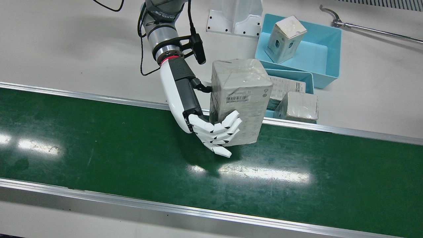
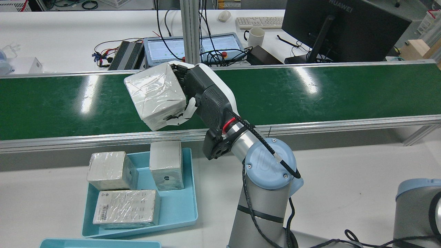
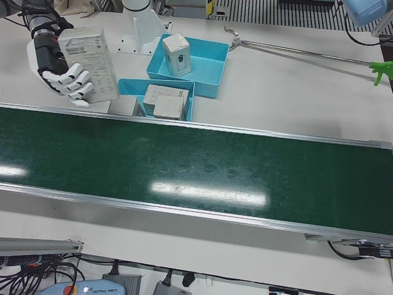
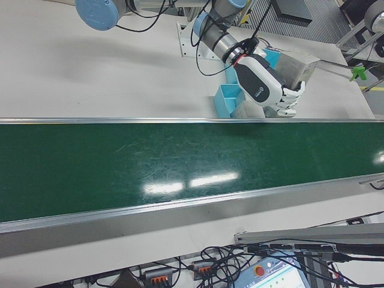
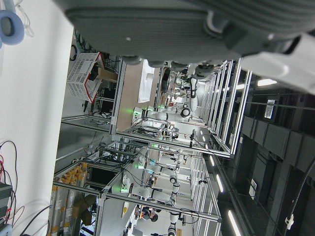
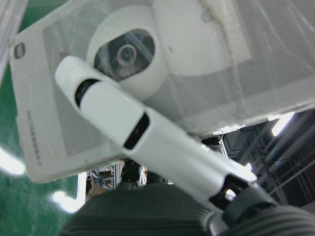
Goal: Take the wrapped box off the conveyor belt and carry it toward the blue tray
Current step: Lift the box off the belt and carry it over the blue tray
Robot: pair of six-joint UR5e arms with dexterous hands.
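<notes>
A white, plastic-wrapped rectangular box (image 1: 239, 99) is gripped by the right hand (image 1: 216, 134), whose fingers are curled round its lower end. The box is held in the air at the robot-side edge of the green conveyor belt (image 1: 99, 142). Beyond the box from the hand, a light blue plastic tray (image 2: 179, 206) holds 3 wrapped boxes (image 2: 125, 208). Only a grey edge of the left hand (image 5: 197, 24) is shown, so its state cannot be told.

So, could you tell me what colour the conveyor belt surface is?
Dark green conveyor belt, with glossy light reflections; clearest in the front view.
</notes>
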